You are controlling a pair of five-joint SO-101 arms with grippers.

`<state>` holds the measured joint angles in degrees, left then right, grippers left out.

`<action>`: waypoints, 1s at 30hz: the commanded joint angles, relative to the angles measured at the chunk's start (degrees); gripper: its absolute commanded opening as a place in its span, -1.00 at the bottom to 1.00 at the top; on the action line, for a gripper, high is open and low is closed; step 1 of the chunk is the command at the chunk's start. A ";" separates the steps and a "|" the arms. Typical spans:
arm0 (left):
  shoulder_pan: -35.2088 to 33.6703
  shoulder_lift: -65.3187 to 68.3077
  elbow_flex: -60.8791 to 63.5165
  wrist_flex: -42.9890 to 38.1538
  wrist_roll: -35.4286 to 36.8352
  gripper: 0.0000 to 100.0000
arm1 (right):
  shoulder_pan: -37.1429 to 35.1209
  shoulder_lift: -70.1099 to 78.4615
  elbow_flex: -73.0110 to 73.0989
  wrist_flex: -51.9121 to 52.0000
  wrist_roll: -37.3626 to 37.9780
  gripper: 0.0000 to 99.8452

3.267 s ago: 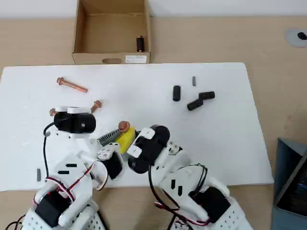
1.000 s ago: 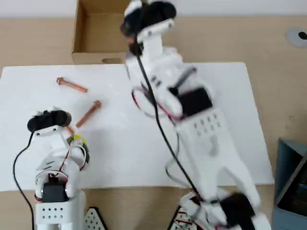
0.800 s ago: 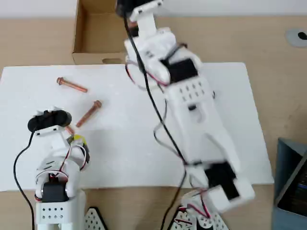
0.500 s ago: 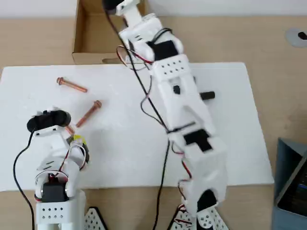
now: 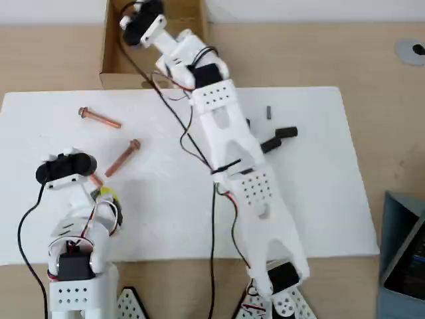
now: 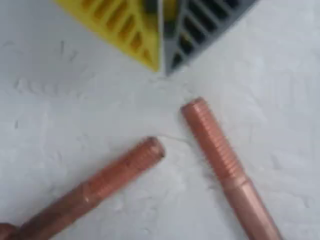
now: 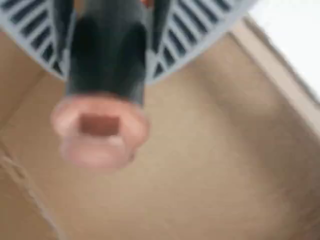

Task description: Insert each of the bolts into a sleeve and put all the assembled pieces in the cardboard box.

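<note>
- hanging over the cardboard box (image 5: 106,46), the assembled piece (image 7: 102,100), bolt head showing below its black sleeve, sat clamped in the right claw (image 7: 109,40).
- the step in hand looked like the drop-off; the next move called for parting the fingers low over the box floor.
- the left claw (image 6: 161,62) was pinched closed and empty, just above two bolts (image 6: 100,185) on the bench (image 6: 50,100).
- loose sleeves (image 5: 287,132) lay beside the right arm.

Light bright, diffuse, from above: white mat (image 5: 312,199) nr blown out, no hard glare; bolts (image 6: 220,150) on it throw faint soft shadows. Inside cardboard box (image 5: 111,53), beyond mat's far edge, dimmer; assembled piece (image 7: 102,90) there w/ pale sheen on its head.
</note>
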<state>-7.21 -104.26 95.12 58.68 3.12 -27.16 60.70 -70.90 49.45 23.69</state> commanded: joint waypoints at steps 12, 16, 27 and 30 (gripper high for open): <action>-0.44 -0.22 -0.35 0.00 0.09 -1.00 | -2.68 1.71 -10.86 5.01 0.97 -0.69; -0.44 -0.22 -0.35 0.00 0.09 -1.00 | -2.68 1.71 -12.79 5.71 0.79 -0.69; -0.44 -0.22 -0.35 0.00 0.09 -1.00 | -1.10 -1.80 -24.66 21.80 0.79 -0.99; -0.44 -0.22 -0.35 0.00 0.09 -1.00 | -0.31 -4.26 -24.57 23.74 0.70 -0.98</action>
<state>-7.21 -104.26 95.12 58.68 3.12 -29.10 63.08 -92.70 71.87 24.31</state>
